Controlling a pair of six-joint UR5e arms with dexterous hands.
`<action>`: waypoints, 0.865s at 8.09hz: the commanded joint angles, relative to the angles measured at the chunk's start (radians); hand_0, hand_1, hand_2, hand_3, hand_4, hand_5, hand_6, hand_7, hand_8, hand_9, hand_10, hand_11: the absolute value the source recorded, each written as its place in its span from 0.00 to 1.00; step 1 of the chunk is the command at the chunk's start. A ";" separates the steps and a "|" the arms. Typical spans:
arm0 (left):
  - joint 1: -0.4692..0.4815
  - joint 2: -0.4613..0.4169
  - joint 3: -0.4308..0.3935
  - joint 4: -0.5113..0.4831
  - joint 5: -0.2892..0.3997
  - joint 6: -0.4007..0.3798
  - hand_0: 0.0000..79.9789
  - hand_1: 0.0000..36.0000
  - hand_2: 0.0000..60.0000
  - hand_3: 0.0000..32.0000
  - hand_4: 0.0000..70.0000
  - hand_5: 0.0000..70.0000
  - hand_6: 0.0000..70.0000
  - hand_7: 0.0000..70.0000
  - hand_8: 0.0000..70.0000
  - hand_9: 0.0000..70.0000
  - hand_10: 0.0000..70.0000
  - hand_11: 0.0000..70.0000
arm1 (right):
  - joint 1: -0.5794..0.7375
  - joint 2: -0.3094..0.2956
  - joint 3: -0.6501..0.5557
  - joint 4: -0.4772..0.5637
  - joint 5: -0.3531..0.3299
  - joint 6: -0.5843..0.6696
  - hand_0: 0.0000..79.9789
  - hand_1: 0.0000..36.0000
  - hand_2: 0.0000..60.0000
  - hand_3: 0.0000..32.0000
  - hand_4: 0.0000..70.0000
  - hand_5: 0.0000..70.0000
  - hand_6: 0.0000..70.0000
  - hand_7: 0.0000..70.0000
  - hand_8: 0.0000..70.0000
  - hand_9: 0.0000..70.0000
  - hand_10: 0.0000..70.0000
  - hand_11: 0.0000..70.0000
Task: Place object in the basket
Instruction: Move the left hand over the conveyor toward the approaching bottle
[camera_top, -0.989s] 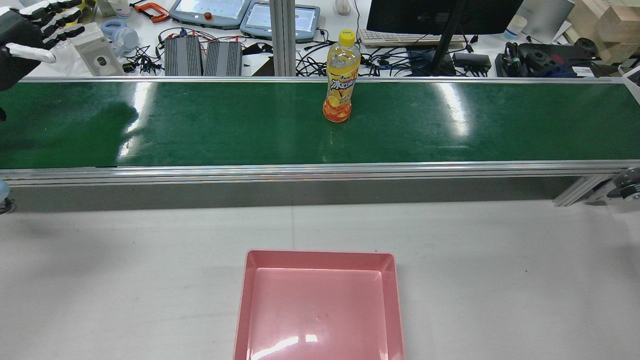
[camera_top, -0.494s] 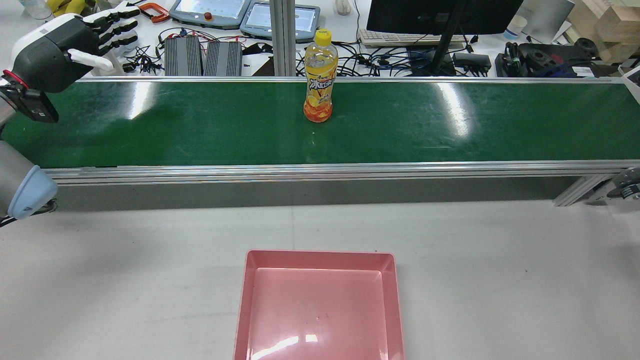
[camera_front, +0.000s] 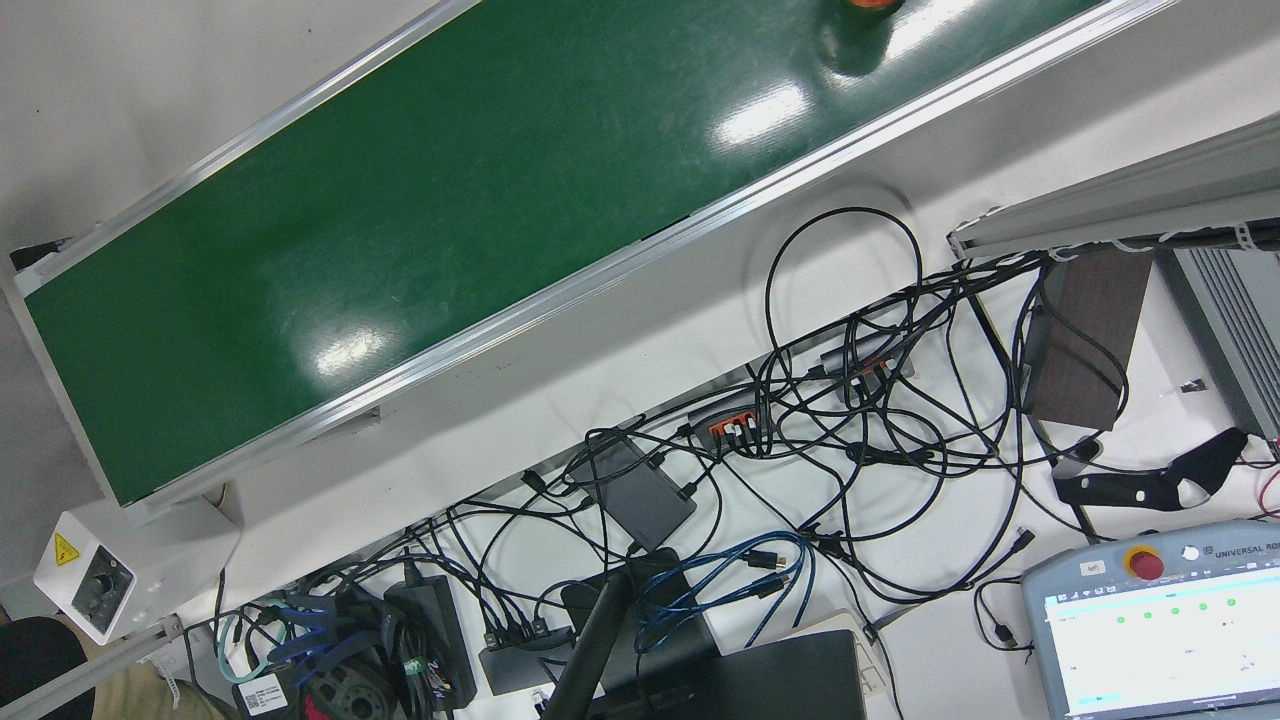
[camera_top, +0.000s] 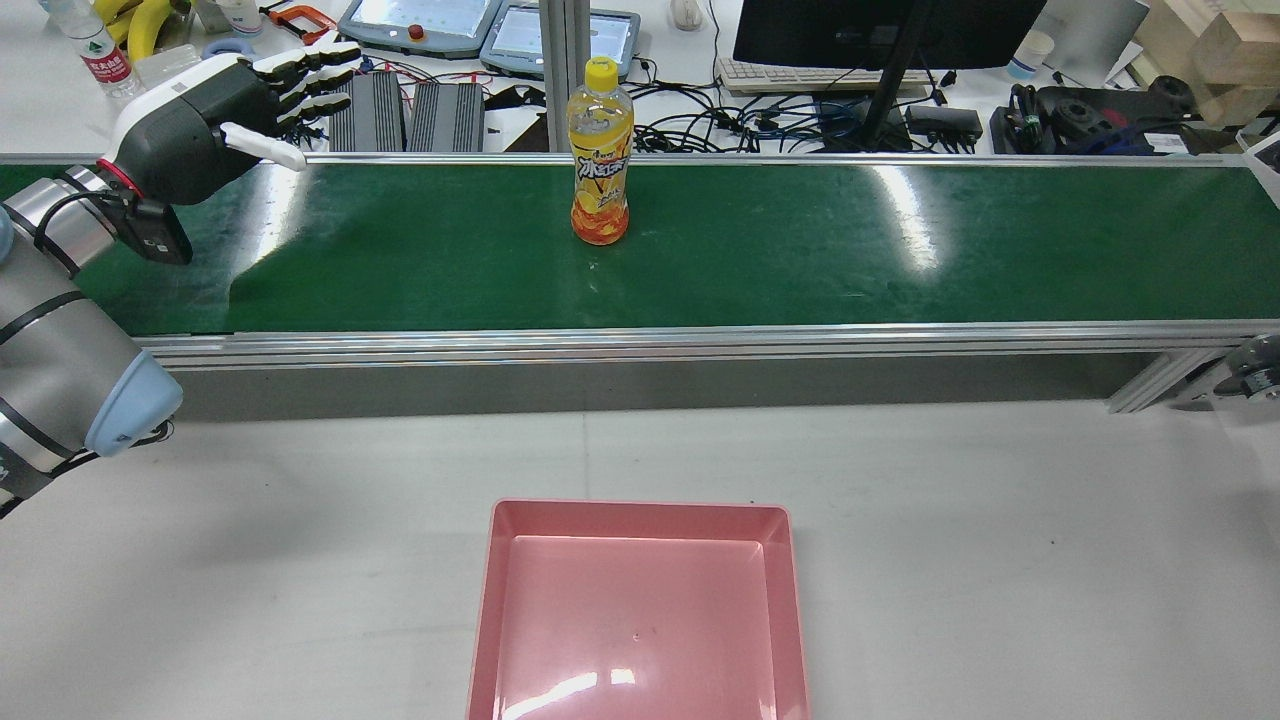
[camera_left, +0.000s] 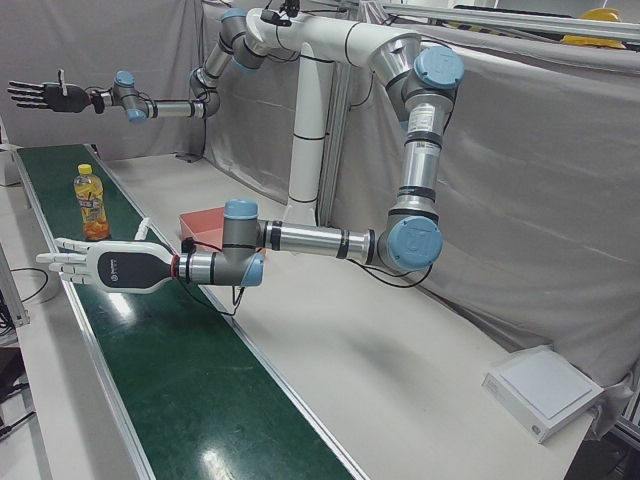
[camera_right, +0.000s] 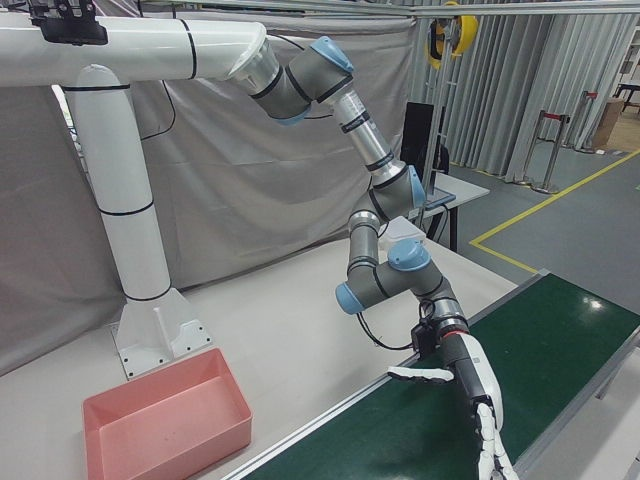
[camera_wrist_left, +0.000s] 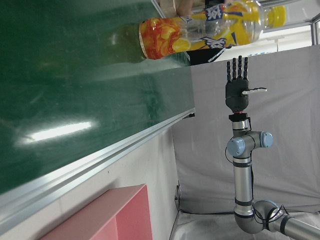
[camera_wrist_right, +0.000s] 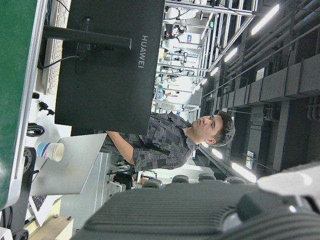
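Note:
A yellow-capped orange drink bottle (camera_top: 600, 150) stands upright on the green conveyor belt (camera_top: 900, 260). It also shows in the left-front view (camera_left: 90, 202) and lying sideways in the left hand view (camera_wrist_left: 200, 31). My left hand (camera_top: 220, 110) is open and empty, held over the belt's left end, well apart from the bottle; it is near the camera in the left-front view (camera_left: 105, 268). My right hand (camera_right: 470, 400) is open and empty above the belt's other end, far off in the left-front view (camera_left: 45, 95). The pink basket (camera_top: 640, 520) sits empty on the white table.
Aluminium rails (camera_top: 640, 345) edge the belt, with a gap below the near rail before the white table (camera_top: 1000, 560). Behind the belt lie cables, teach pendants (camera_top: 420, 25) and a monitor (camera_top: 880, 30). A person sits beyond the monitor (camera_wrist_right: 170, 140).
The bottle has travelled left along the belt. My left hand has swung in from the view's left edge to over the belt's left end, still open.

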 joint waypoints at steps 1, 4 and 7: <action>0.024 -0.043 0.002 0.005 -0.004 0.019 0.60 0.22 0.00 0.00 0.24 0.16 0.00 0.00 0.09 0.16 0.12 0.18 | 0.000 -0.001 0.000 -0.001 0.000 0.000 0.00 0.00 0.00 0.00 0.00 0.00 0.00 0.00 0.00 0.00 0.00 0.00; 0.063 -0.081 0.028 0.005 -0.005 0.019 0.60 0.21 0.00 0.00 0.23 0.15 0.00 0.00 0.08 0.15 0.12 0.19 | 0.000 0.000 0.000 -0.001 0.000 0.000 0.00 0.00 0.00 0.00 0.00 0.00 0.00 0.00 0.00 0.00 0.00 0.00; 0.064 -0.117 0.067 -0.009 -0.004 0.018 0.60 0.21 0.00 0.00 0.23 0.15 0.00 0.00 0.08 0.15 0.12 0.19 | 0.000 -0.001 -0.001 0.001 0.000 0.000 0.00 0.00 0.00 0.00 0.00 0.00 0.00 0.00 0.00 0.00 0.00 0.00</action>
